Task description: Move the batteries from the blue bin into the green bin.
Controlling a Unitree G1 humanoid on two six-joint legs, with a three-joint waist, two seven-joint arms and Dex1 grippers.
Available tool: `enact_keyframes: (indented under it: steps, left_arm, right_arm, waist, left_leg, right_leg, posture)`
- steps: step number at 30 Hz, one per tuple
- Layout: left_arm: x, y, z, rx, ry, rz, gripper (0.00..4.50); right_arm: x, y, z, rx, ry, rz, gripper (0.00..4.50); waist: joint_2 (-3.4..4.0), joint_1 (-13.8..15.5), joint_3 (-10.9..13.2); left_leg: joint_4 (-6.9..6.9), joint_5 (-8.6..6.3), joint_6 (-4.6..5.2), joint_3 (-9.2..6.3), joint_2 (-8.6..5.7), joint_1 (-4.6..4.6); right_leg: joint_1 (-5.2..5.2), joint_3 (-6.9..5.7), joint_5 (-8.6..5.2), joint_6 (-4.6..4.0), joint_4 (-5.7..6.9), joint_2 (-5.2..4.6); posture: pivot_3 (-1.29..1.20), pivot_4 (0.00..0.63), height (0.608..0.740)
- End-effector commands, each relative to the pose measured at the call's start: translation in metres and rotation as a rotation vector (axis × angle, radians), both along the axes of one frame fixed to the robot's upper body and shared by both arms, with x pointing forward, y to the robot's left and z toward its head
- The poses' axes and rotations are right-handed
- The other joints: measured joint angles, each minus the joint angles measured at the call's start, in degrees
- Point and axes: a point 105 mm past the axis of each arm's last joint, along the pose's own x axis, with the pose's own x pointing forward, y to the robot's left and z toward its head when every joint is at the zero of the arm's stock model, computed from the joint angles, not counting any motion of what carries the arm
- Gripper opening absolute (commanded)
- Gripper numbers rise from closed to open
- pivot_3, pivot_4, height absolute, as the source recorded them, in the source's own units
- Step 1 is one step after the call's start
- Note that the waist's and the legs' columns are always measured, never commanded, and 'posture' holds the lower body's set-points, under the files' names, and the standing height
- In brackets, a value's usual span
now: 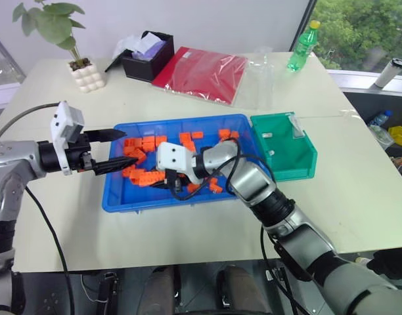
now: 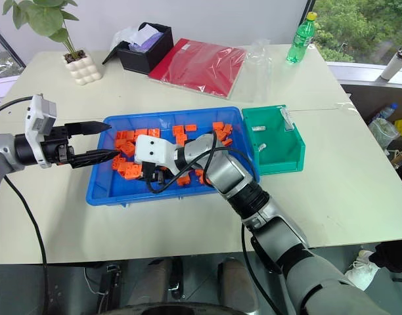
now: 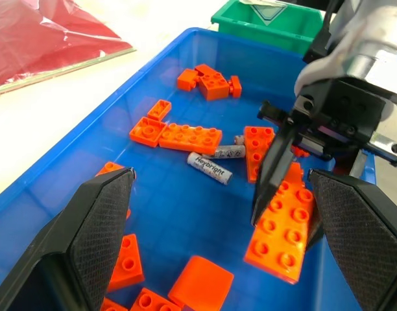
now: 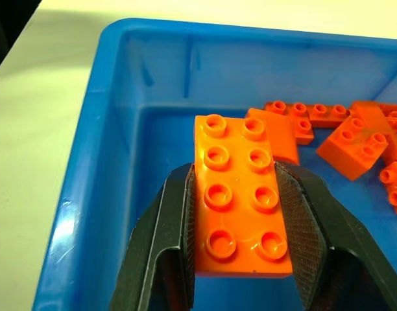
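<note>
Batteries (image 3: 209, 166) — small printed cylinders on glossy plastic

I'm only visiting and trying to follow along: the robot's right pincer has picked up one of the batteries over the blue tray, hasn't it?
Not a battery. The right pincer is shut on an orange block over the blue tray, as the right wrist view shows. Two batteries lie loose on the tray floor in the left wrist view.

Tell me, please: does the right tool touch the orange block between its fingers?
Touching. In the right wrist view, both fingers of the right tool press flat against the long sides of the orange block, without any gap.
</note>
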Motion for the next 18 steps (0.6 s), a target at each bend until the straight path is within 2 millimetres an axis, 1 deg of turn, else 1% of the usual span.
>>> enact_keyframes:
  steps: [1,2,4,5,6,7,8,9,11,13,15,18]
  left_arm:
    - [-0.003,0.0,0.012,0.006,-0.043,-0.003,4.5]
    - [-0.003,0.0,0.012,0.006,-0.043,-0.003,4.5]
    - [-0.003,0.0,0.012,0.005,-0.042,-0.003,4.5]
    - [-0.003,0.0,0.012,0.006,-0.042,-0.003,4.5]
    - [-0.002,0.0,0.011,0.005,-0.041,-0.003,4.5]
    - [-0.002,0.0,0.011,0.005,-0.04,-0.003,4.5]
    - [-0.002,0.0,0.011,0.005,-0.039,-0.004,4.5]
    - [-0.002,0.0,0.01,0.005,-0.039,-0.004,4.5]
    - [-0.001,-0.001,0.01,0.005,-0.039,-0.005,4.5]
    - [-0.001,-0.002,0.01,0.003,-0.039,-0.007,4.5]
    - [0.0,-0.002,0.009,0.0,-0.041,-0.007,4.5]
    - [0.001,-0.003,0.008,-0.002,-0.042,-0.008,4.5]
  right_arm:
    - [-0.005,0.007,0.006,0.03,-0.043,0.033,1.7]
    - [-0.006,0.007,0.005,0.028,-0.039,0.037,2.26]
    - [-0.008,0.007,0.003,0.025,-0.035,0.042,3.03]
    - [-0.008,0.008,0.003,0.026,-0.036,0.041,3.59]
    - [-0.009,0.008,0.003,0.026,-0.038,0.041,3.79]
    - [-0.009,0.008,0.004,0.027,-0.042,0.041,4.34]
    - [-0.01,0.008,0.005,0.026,-0.045,0.041,4.47]
    - [-0.01,0.008,0.006,0.026,-0.048,0.041,4.47]
    - [-0.004,0.007,0.015,0.032,-0.074,0.011,4.47]
    - [0.008,0.004,0.031,0.053,-0.091,-0.067,4.47]
    - [0.021,0.0,0.051,0.095,-0.057,-0.166,4.47]
    - [0.032,-0.007,0.073,0.133,-0.01,-0.268,4.47]
  waist:
    - [0.0,0.0,0.0]
    - [0.0,0.0,0.0]
    - [0.0,0.0,0.0]
    - [0.0,0.0,0.0]
    - [0.0,0.0,0.0]
    - [0.0,0.1,0.0]
    - [-0.01,0.1,0.0]
    - [-0.01,0.0,0.0]
    - [-0.01,0.0,0.0]
    - [0.0,0.0,0.0]
    - [0.0,0.0,0.0]
    - [-0.01,0.1,0.0]
  left_leg:
    - [0.0,0.0,0.0,0.0,0.0,0.0]
    - [0.0,0.0,0.0,0.0,0.0,0.0]
    - [0.0,0.0,0.0,0.0,0.0,0.0]
    - [0.0,0.0,0.0,0.0,0.0,0.0]
    - [0.0,0.0,0.0,0.0,0.0,0.0]
    - [0.01,0.0,0.0,0.0,0.0,0.0]
    - [0.01,0.0,0.0,0.0,0.0,0.0]
    - [0.01,0.0,0.0,0.0,0.0,0.0]
    - [0.01,0.0,0.0,0.0,0.0,0.0]
    - [0.01,0.0,0.0,0.0,0.0,0.0]
    - [0.01,0.01,-0.01,0.01,0.0,-0.01]
    - [0.0,0.01,-0.02,0.0,0.0,0.0]
  right_leg:
    - [-0.01,0.0,0.0,0.0,0.0,0.0]
    - [-0.01,0.0,0.0,0.0,0.0,0.0]
    - [0.0,0.0,0.0,0.0,0.0,0.0]
    - [0.0,0.0,0.0,0.0,0.0,0.0]
    - [0.0,0.0,0.0,0.0,0.0,0.0]
    - [0.0,0.0,0.0,0.0,0.0,0.0]
    - [0.01,0.0,0.0,0.0,0.0,0.0]
    - [0.01,0.0,0.0,0.0,0.0,-0.01]
    - [0.01,0.0,0.0,0.0,0.0,0.0]
    - [0.01,0.0,0.0,0.0,0.0,0.0]
    - [-0.01,0.0,0.0,0.0,0.0,0.0]
    - [-0.01,0.0,0.0,0.0,0.01,0.0]
  posture:
    - [0.0,0.15,0.74]
    - [0.0,0.15,0.74]
    - [0.0,0.15,0.74]
    - [0.0,0.15,0.74]
    - [0.0,0.15,0.74]
    - [0.0,0.15,0.74]
    - [0.0,0.15,0.74]
    - [0.0,0.15,0.74]
    - [0.0,0.15,0.74]
    - [0.0,0.15,0.74]
    - [0.0,0.15,0.74]
    - [0.0,0.15,0.74]
